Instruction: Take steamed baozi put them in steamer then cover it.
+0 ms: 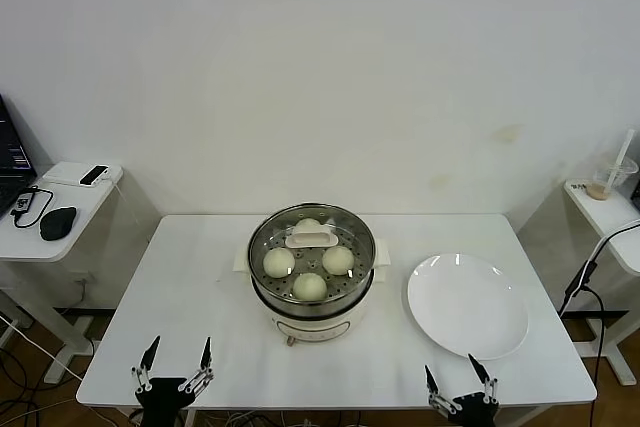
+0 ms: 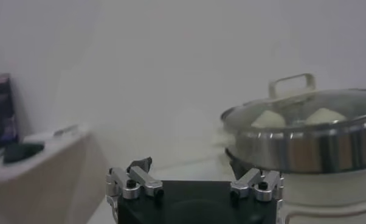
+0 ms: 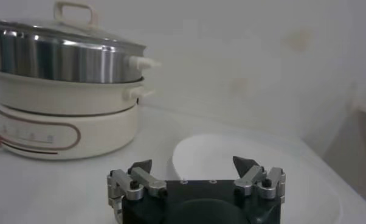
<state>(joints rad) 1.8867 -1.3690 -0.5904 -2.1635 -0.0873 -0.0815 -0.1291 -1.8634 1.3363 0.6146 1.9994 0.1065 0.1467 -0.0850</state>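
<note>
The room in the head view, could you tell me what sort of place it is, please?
Probably a lab or office test room, not a kitchen: a plain white table holding the steamer, a bare wall, and a side desk with a computer mouse.

Round steamer (image 1: 311,287) of shiny steel on a cream-white base, standing upright at the middle of the white table, just beside a flat white plate on the robot's right. Closed on top by a round glass lid (image 1: 311,247) with a cream handle (image 1: 313,239). Four smooth cream-white baozi (image 1: 278,263) seen through the glass, resting on the perforated tray inside, close together around the handle. From the left wrist view, two baozi (image 2: 267,119) visible as pale domes under the lid.
</note>
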